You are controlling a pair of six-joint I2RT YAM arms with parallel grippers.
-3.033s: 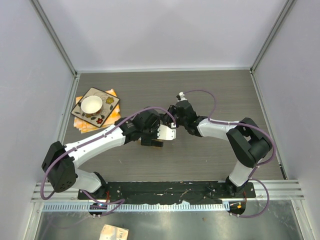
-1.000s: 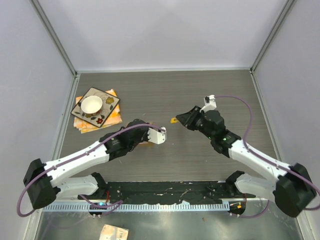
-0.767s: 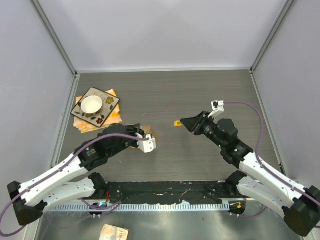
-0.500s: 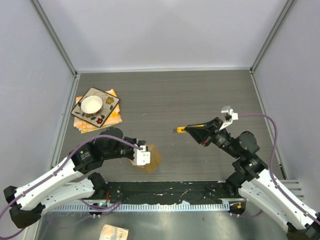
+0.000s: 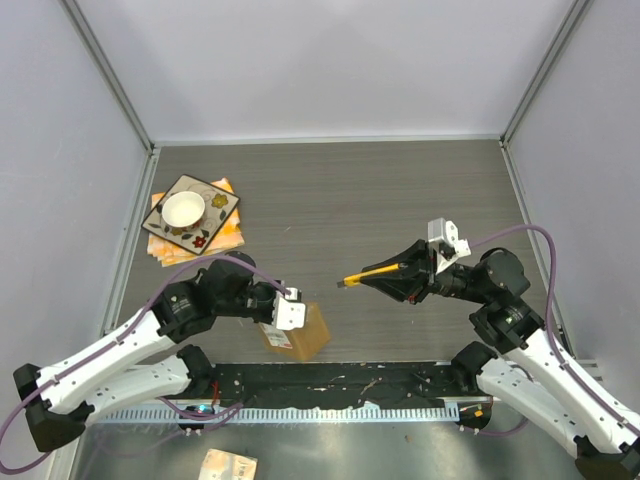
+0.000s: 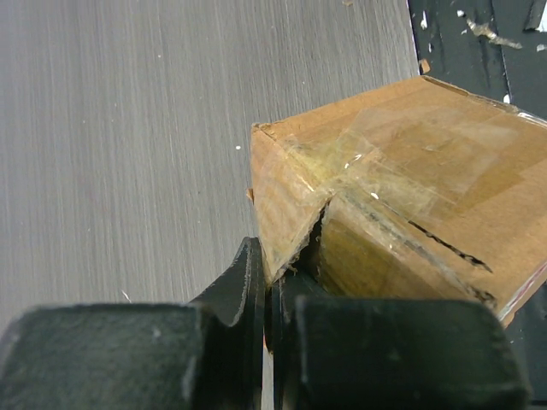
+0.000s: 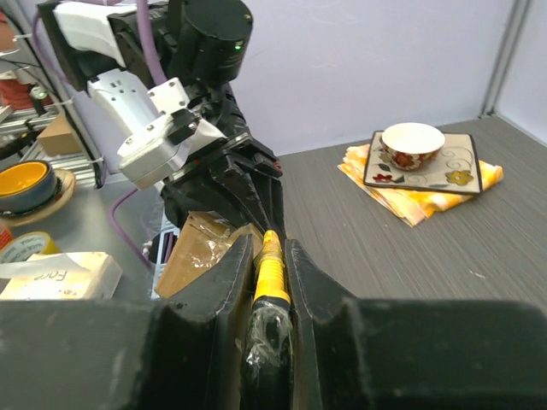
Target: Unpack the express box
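At the near edge of the table (image 5: 400,190), just left of centre, the express box (image 5: 303,335) sits skewed in the left gripper (image 5: 283,311). Its far corner juts toward the black base rail (image 5: 400,378), and whether it rests on the surface or hangs clear cannot be told. In the left wrist view the fingers (image 6: 244,286) are pinched together on a torn corner flap, with the taped seam face turned up and running away from them. The right gripper (image 5: 402,278) is clamped on the yellow utility knife (image 5: 368,273). The knife's long axis lies nearly left to right, its tip aimed left and slightly toward the near edge. The box lies left of that tip and nearer the bases, apart from it, with a clear gap between the blade and the cardboard. The left arm therefore has the box, and the right must close the gap; any cut would likely need the taped seam turned toward the blade. The cup (image 5: 184,209) on its card (image 5: 215,222) stands well apart at the far left. Three seconds ago both arms met over the box near the table's middle. Since then the left arm has dragged it back toward the rail, a little further than half a second ago. The right arm has pulled away to its own side, and the knife has been lifted.
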